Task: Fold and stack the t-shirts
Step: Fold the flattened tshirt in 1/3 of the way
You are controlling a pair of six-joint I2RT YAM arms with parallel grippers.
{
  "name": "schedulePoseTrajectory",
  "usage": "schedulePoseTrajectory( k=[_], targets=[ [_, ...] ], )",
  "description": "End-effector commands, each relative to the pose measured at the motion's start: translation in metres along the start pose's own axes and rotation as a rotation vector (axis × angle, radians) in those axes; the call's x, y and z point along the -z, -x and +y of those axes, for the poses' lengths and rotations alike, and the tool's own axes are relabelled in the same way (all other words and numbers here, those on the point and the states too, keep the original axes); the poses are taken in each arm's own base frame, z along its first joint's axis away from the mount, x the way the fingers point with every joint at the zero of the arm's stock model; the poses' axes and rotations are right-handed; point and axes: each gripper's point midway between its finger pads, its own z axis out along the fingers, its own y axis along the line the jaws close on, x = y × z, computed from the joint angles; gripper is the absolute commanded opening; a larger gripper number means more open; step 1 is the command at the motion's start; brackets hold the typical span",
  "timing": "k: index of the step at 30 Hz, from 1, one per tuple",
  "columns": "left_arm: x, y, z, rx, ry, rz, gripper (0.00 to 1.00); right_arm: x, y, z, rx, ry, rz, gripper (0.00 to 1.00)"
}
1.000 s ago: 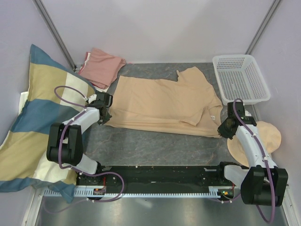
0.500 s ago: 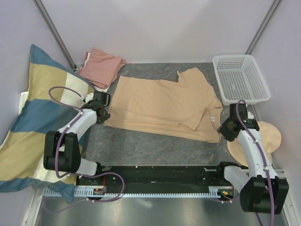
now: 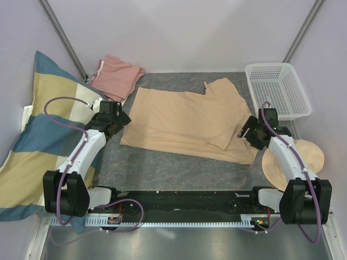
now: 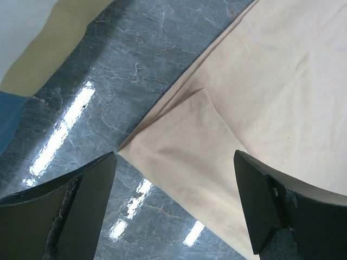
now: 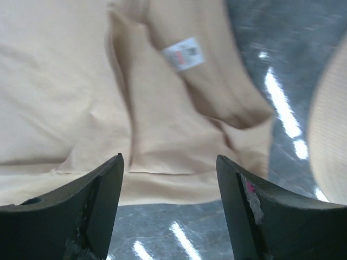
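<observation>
Both the left claw [image 4: 174, 157] and the right claw [image 5: 169, 160] are wide open and hold nothing over the tan shirt [image 3: 184, 122] spread on the worktop [image 3: 162, 168], so I think the right one should go to the turned-over flap while the left waits.

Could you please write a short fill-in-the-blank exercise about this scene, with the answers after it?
1. The folded shirt behind the pillow is ____ in colour.
2. The basket stands far to the ____ of the pillow.
3. Above the tan shirt, the left end effector and the right end effector both have their jaws ____.
Answers: pink; right; open.
</observation>
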Motion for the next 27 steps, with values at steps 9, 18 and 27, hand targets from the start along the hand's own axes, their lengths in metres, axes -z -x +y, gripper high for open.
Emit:
schedulePoseTrajectory(
  k=[9,18,27],
  targets=[
    [0.001,-0.002,-0.002,-0.035,-0.036,-0.011,0.98,-0.037,-0.037,0.096,0.182,0.258,0.111,0.72],
    [-0.002,-0.01,0.003,-0.039,-0.023,0.006,0.98,-0.039,-0.049,0.092,0.202,0.209,0.119,0.73],
    [-0.003,-0.011,0.005,-0.045,-0.02,0.003,0.98,-0.05,-0.056,0.075,0.203,0.122,0.129,0.73]
  ],
)
